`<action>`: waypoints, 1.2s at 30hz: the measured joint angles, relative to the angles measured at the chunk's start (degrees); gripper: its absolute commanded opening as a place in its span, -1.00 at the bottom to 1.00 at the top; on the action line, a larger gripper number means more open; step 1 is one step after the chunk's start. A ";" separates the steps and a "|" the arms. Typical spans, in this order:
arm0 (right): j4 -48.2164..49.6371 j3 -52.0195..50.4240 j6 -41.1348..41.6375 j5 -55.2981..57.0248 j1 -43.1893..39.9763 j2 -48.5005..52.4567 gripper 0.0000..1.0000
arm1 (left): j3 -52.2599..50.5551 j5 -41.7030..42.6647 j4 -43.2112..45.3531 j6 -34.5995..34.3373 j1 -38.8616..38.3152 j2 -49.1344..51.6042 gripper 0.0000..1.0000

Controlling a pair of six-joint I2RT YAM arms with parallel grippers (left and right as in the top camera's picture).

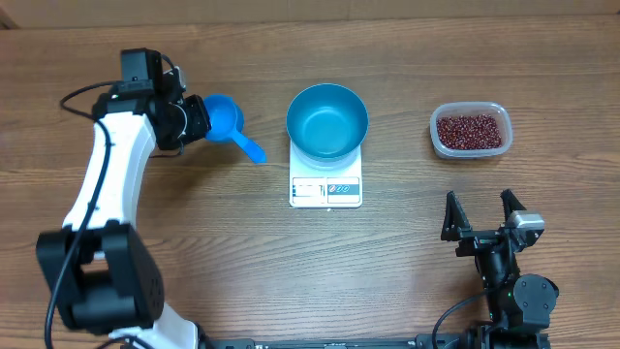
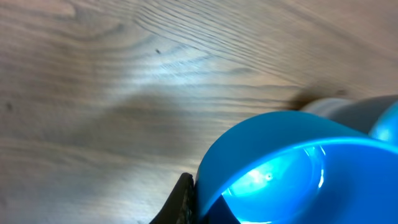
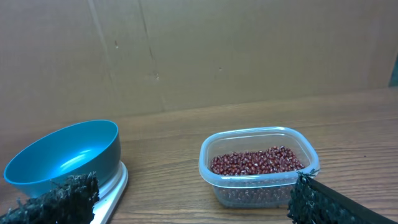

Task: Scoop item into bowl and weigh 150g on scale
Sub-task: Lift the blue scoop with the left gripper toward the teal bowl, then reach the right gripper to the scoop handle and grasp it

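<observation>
beans (image 1: 470, 129), small and dark red-brown, lie in a loose layer inside the clear plastic tub (image 1: 469, 156) at the far right of the table (image 1: 194, 242). none are in the bowl (image 1: 327, 121) yet. that deep blue bowl sits empty on the white scale (image 1: 326, 189) at the middle, well apart from the tub and to its left. further left again lies the small blue scoop (image 1: 225, 118), cup toward the arm, handle running diagonally out toward the scale's front corner. the left gripper (image 1: 201, 120) is clenched on the far side of the cup; in the wrist view a dark finger (image 2: 180, 199) presses against the cup's outer wall, so it looks like a grasp on the cup, not the handle. the right gripper (image 1: 481, 215) hangs released, jaws spread wide, just in front of the tub and much nearer to it. so from the scoop the beans lie straight across to the right, past bowl and scale. the reach belongs to the farther arm, and i judge the scoop must clear the bowl's rim on its way.
</observation>
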 measured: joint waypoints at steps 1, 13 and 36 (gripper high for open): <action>0.00 0.00 0.00 -0.02 0.00 0.00 1.00 | 0.00 0.50 -0.44 -1.09 0.00 -0.85 -0.92; 2.05 0.00 1.25 -2.75 0.00 0.00 1.00 | 0.02 8.72 -4.00 -8.74 -4.74 -11.04 -0.91; -9.11 30.25 11.96 -31.76 0.00 25.64 1.00 | 0.02 4.68 -2.08 -14.91 -15.13 -11.04 -0.91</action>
